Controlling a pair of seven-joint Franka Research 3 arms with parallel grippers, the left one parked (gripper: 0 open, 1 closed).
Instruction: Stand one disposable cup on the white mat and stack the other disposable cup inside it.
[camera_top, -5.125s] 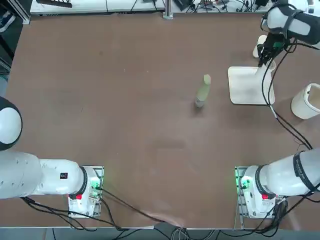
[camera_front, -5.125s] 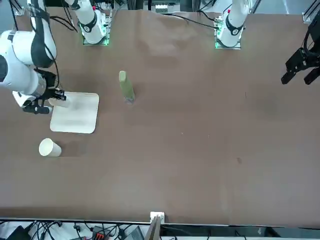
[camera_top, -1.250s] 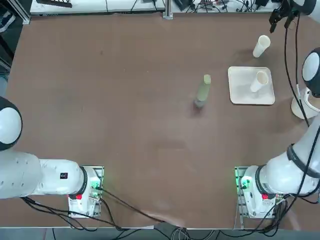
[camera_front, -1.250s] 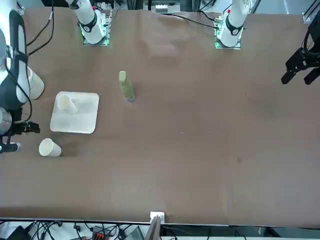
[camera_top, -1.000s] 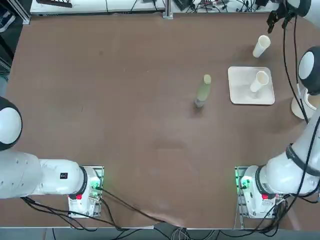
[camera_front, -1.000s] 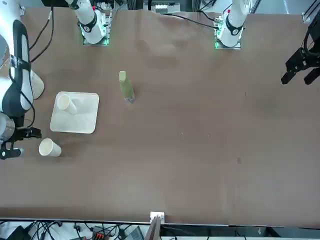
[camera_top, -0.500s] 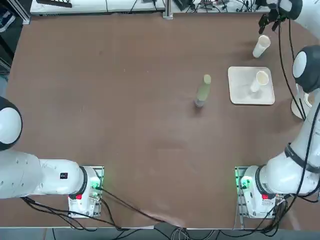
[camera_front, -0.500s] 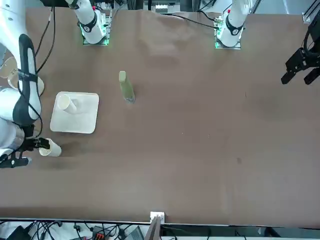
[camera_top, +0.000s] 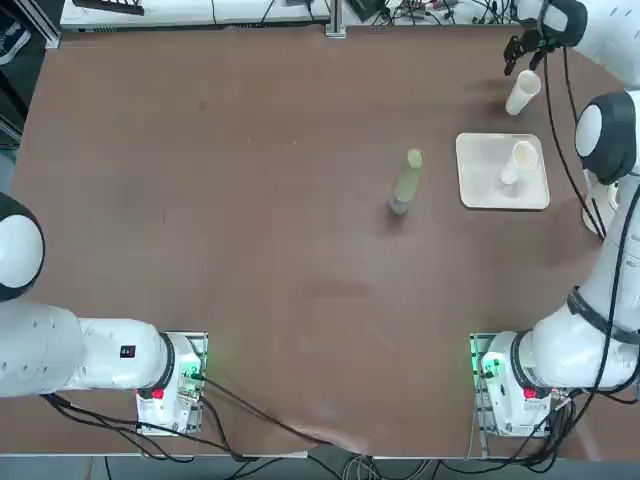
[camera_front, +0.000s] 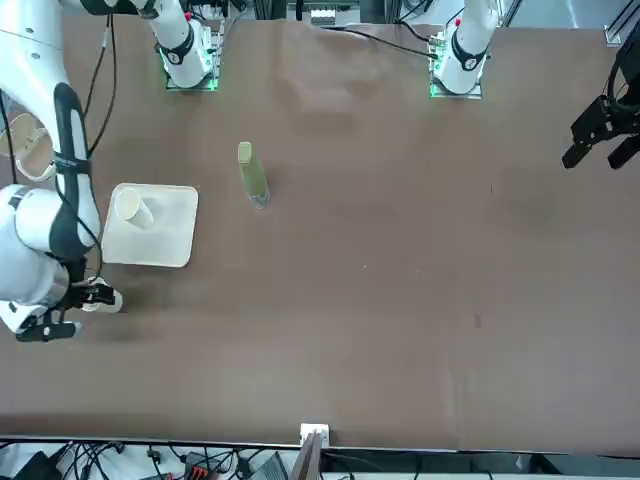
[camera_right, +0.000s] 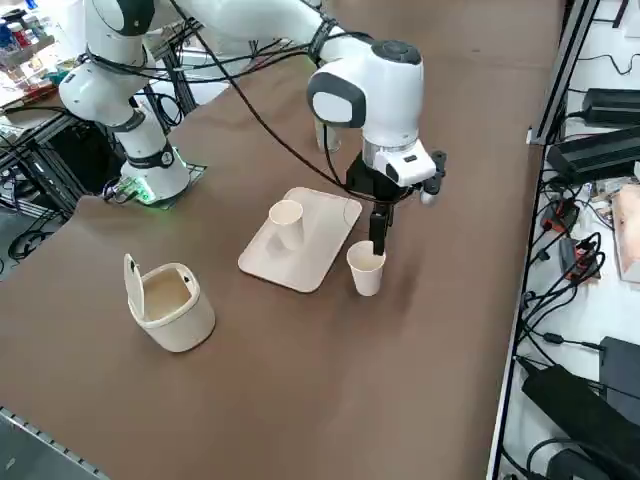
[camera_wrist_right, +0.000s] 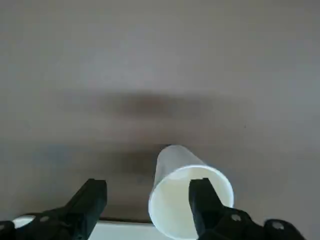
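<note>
Hovering my right claw (camera_top: 517, 56) at the far right corner of the desk (camera_top: 250, 200), top view: it sits just beside the loose cup (camera_top: 522, 93), which stands off the white mat (camera_top: 480, 185). The other cup (camera_top: 520, 160) stands upright on the mat. A green bottle (camera_top: 405, 182) stands well apart toward the desk's middle.

Front view: claw (camera_front: 75, 310) low at the picture's left edge, the arm covering most of the loose cup (camera_front: 105, 298). Mat (camera_front: 165, 245) with its cup (camera_front: 130, 207) just behind.

Right side view: claw (camera_right: 379, 238) hovers above the loose cup. Mat (camera_right: 310, 250) and its cup (camera_right: 287, 222) close beside. A white lidded tub (camera_right: 170, 300) sits nearer the camera.

Wrist view: claw (camera_wrist_right: 150, 197) spread, both fingers still above the cup (camera_wrist_right: 190, 200), one overlapping its mouth in view. Not pinching yet.

Status: first half done, one cup on the mat. Left, as I judge it: lower, close on the rim, lift, carry over, drop it into the standing cup.
</note>
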